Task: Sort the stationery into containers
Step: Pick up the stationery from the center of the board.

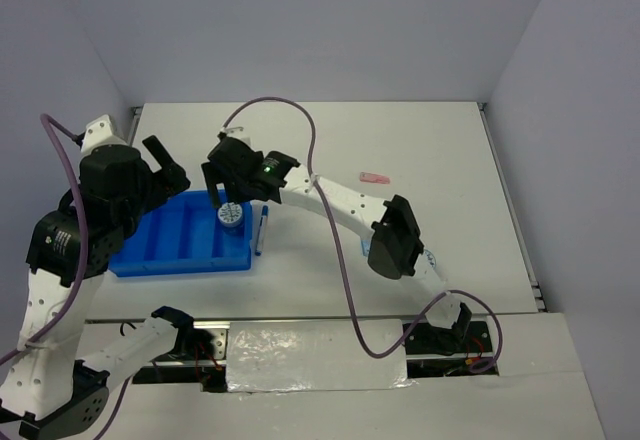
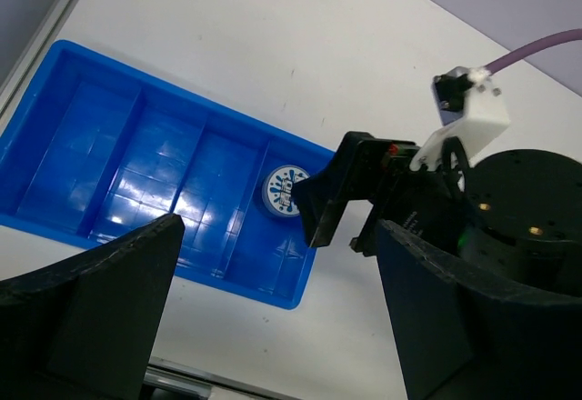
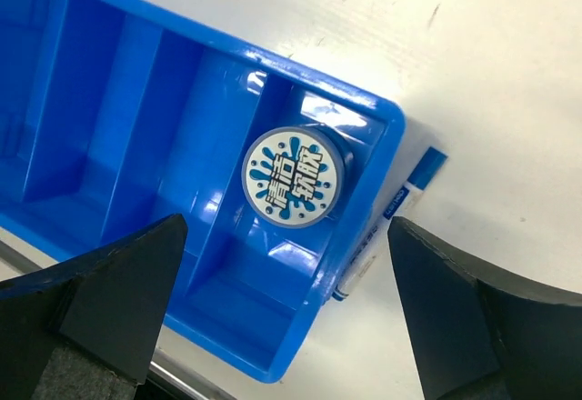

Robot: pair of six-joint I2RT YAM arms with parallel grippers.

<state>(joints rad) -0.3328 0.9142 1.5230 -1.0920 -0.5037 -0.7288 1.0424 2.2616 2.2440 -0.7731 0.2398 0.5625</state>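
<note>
The bright blue tray (image 1: 160, 235) lies at the left, divided into long compartments. One blue-and-white round tub (image 1: 231, 214) lies in its rightmost compartment, and shows in the left wrist view (image 2: 284, 188) and the right wrist view (image 3: 293, 175). The white pen with a blue cap (image 1: 262, 230) lies on the table against the tray's right wall (image 3: 386, 227). A pink stick (image 1: 375, 176) lies apart at mid-table. My right gripper (image 1: 232, 195) hangs open and empty just above the tub. My left gripper (image 1: 172, 168) is open and empty over the tray's far edge (image 2: 282, 327).
The tray's other compartments (image 2: 109, 155) look empty (image 3: 91, 100). The right arm's elbow (image 1: 395, 238) reaches across the table's middle, with a purple cable (image 1: 330, 220) looping over it. Walls close the table on three sides.
</note>
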